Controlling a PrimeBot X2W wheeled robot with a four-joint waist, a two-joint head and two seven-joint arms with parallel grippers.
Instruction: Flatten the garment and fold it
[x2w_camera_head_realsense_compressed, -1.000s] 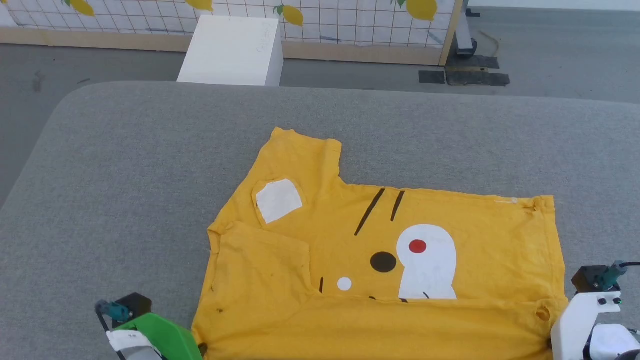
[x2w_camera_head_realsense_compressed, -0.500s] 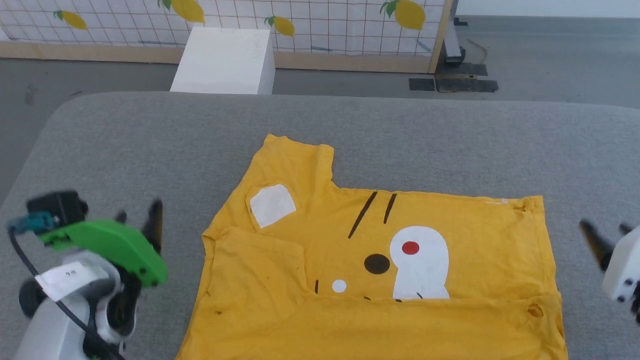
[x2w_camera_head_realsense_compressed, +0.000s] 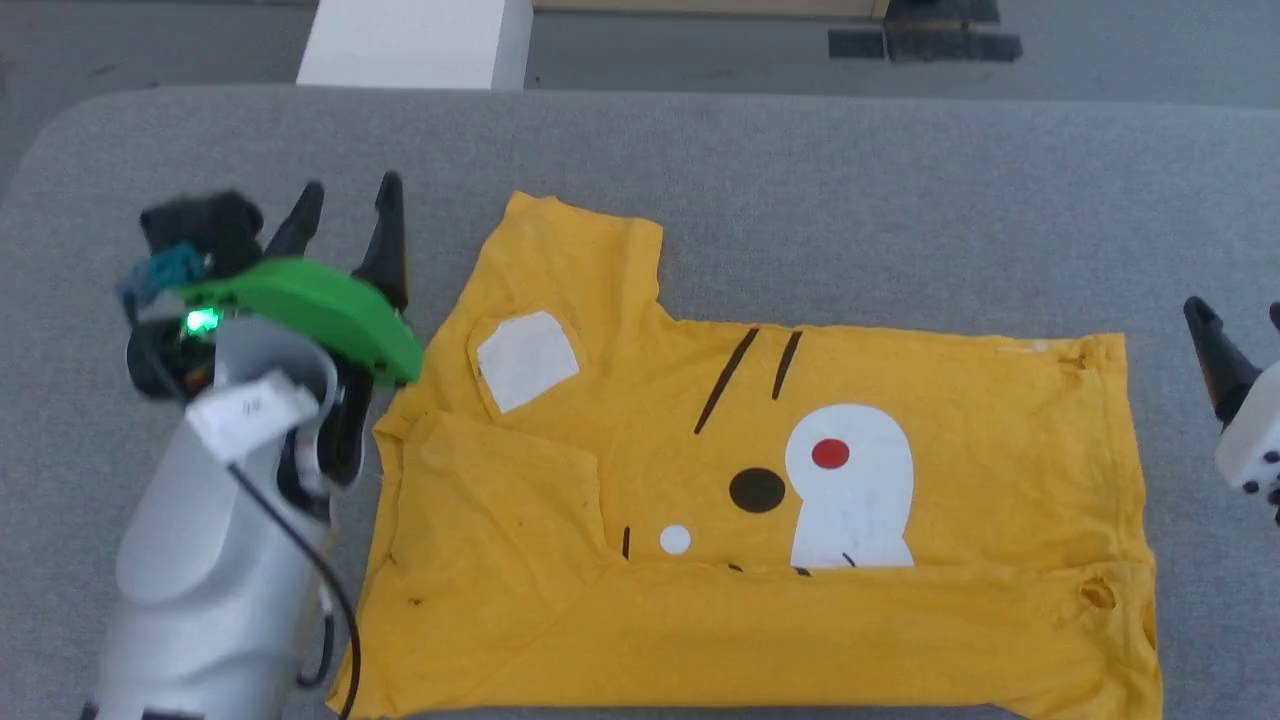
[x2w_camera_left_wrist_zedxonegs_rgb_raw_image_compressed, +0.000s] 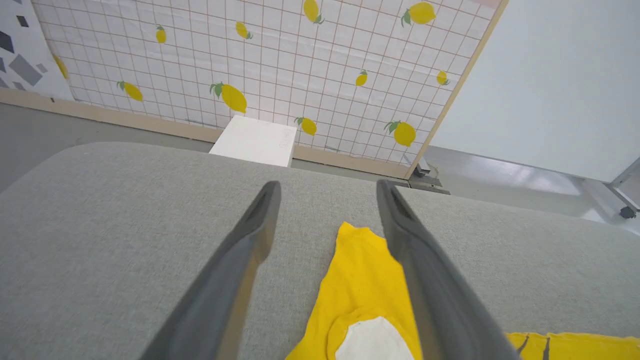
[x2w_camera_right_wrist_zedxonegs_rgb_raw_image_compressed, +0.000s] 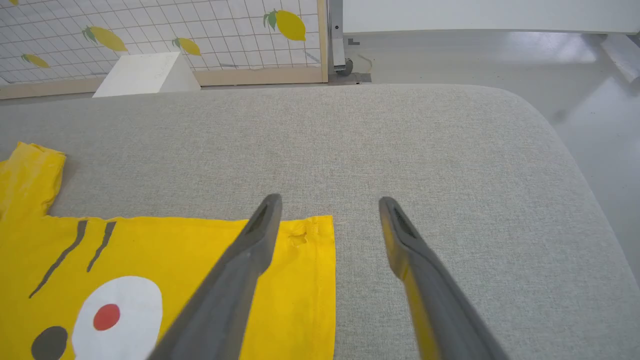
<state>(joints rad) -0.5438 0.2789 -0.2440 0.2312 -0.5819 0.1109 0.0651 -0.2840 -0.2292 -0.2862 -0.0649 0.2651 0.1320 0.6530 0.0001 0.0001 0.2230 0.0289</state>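
Note:
The garment (x2w_camera_head_realsense_compressed: 900, 610), a mustard-yellow t-shirt with white patches, black marks and a red dot, lies on the grey padded table (x2w_camera_head_realsense_compressed: 800, 180). Its near edge is folded up over the print and one sleeve points to the far left. My left gripper (x2w_camera_head_realsense_compressed: 350, 215) hovers open just left of that sleeve, nothing between its fingers; the sleeve (x2w_camera_left_wrist_zedxonegs_rgb_raw_image_compressed: 357, 280) lies between them in the left wrist view. My right gripper (x2w_camera_right_wrist_zedxonegs_rgb_raw_image_compressed: 327, 205) is open above the shirt's far right corner (x2w_camera_right_wrist_zedxonegs_rgb_raw_image_compressed: 310, 235), empty. In the head view one right finger (x2w_camera_head_realsense_compressed: 1215, 360) shows at the right edge.
A white box (x2w_camera_head_realsense_compressed: 410, 40) stands on the floor beyond the table's far edge. A lemon-patterned screen (x2w_camera_left_wrist_zedxonegs_rgb_raw_image_compressed: 250, 65) stands behind it. Bare grey table surface lies left, right and beyond the shirt.
Both grippers let go of the shirt's near corners, opened, and rose away toward the far side. The head camera tilted down.

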